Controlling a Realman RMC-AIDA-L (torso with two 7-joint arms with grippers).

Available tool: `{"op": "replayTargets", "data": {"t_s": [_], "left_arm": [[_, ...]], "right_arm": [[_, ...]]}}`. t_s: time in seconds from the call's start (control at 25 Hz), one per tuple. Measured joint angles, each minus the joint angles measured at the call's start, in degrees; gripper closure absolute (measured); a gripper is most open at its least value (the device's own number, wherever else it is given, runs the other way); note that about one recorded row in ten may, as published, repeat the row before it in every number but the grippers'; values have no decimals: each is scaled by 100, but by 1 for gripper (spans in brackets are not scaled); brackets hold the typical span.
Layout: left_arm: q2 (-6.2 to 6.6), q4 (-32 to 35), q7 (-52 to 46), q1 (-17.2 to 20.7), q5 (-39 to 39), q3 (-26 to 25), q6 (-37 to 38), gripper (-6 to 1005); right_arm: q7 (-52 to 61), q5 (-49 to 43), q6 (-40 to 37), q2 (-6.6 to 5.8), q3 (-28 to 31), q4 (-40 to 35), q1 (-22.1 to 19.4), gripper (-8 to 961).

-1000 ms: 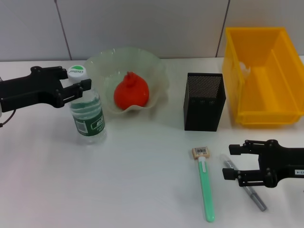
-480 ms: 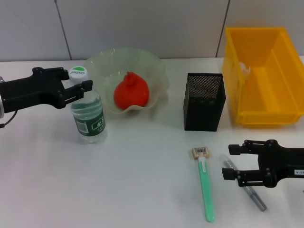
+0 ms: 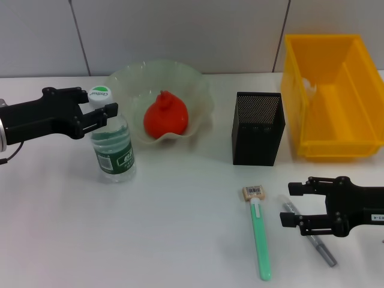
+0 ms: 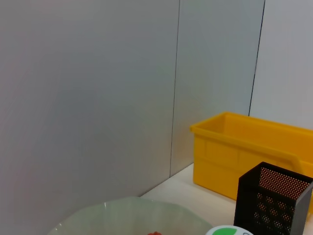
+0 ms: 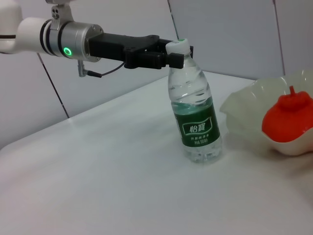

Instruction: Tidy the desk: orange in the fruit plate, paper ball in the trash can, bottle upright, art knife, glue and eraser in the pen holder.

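The clear bottle (image 3: 111,147) with a green label stands upright on the table, left of the fruit plate (image 3: 201,90). My left gripper (image 3: 99,103) is shut on its neck just below the white cap, which the right wrist view (image 5: 178,51) also shows. The orange (image 3: 165,117) lies in the plate. The paper ball (image 3: 308,87) lies in the yellow trash can (image 3: 354,129). The beige eraser (image 3: 254,192) lies in front of the black pen holder (image 3: 258,129). My right gripper (image 3: 286,204) is open, its jaws on either side of the top end of a grey stick (image 3: 318,246).
A long green stick (image 3: 260,243) with a white tip lies just below the eraser, left of the grey one. The trash can stands at the table's back right corner, close beside the pen holder. The wall runs behind the table.
The left gripper and the bottle's cap have shifted slightly right and toward me; the bottle stands straighter. The right arm has not moved.
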Motion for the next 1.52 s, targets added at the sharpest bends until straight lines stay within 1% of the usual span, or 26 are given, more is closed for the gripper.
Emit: {"op": "replayTargets", "data": {"t_s": [0.88,1.12,1.32,1.44,1.52], "left_arm": [[9,-57,-1,-10,-25,-4,-44,547],[9,-54,-2,-3,-25,0,-47,334],[11,-11,-8,28,-190,-44,-17,256],[46,-1,-45,87,-563,-50,99,228],[91,4,-107,135,-873,-51,283,210]], "right_arm": [[1,0,0,9,0,0,-20,169],[0,0,0,9,0,0,-19,169],[1,0,0,9,0,0,-18,169],[0,0,0,9,0,0,-18,169],[0,0,1,4,1,0,-18,169]]}}
